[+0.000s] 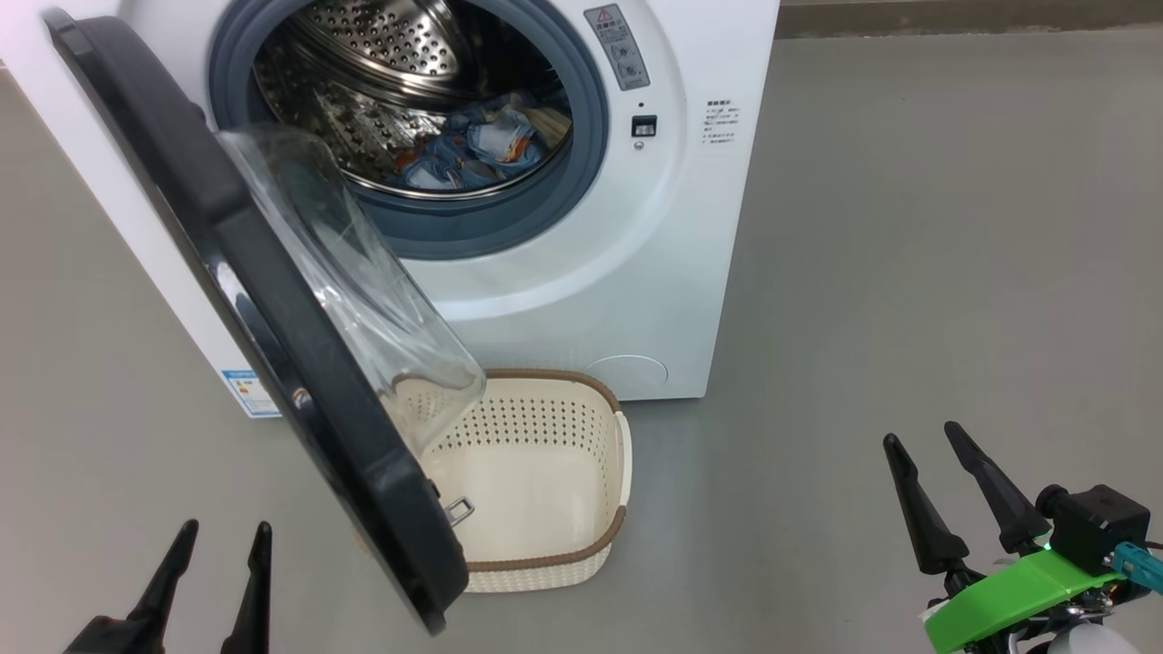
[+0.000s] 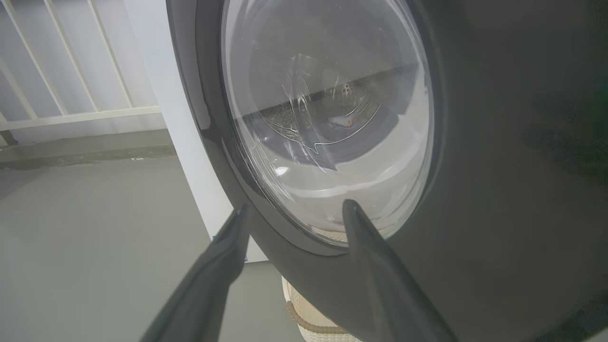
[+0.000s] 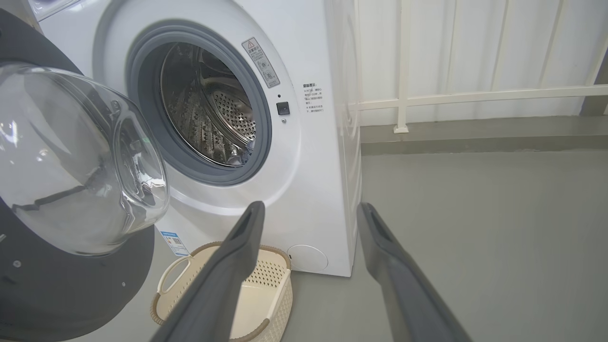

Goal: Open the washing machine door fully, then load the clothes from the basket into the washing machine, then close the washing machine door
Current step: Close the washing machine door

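Note:
The white washing machine [image 1: 581, 272] stands ahead with its black round door [image 1: 273, 300] swung out toward me, glass bowl [image 1: 363, 300] facing the drum. Light blue clothes [image 1: 477, 145] lie inside the steel drum. On the floor below the door sits the cream basket [image 1: 545, 472], nothing showing inside it. My left gripper [image 1: 223, 531] is open, low at the left, just outside the door; in the left wrist view its tips [image 2: 294, 209] hang close before the door's [image 2: 475, 190] outer face. My right gripper [image 1: 922, 436] is open at the lower right, away from the basket [image 3: 266, 294].
Grey floor spreads wide to the right of the machine [image 3: 327, 142]. A white railing [image 3: 475, 95] runs along the back wall behind a low kerb. The door overhangs the basket's left part.

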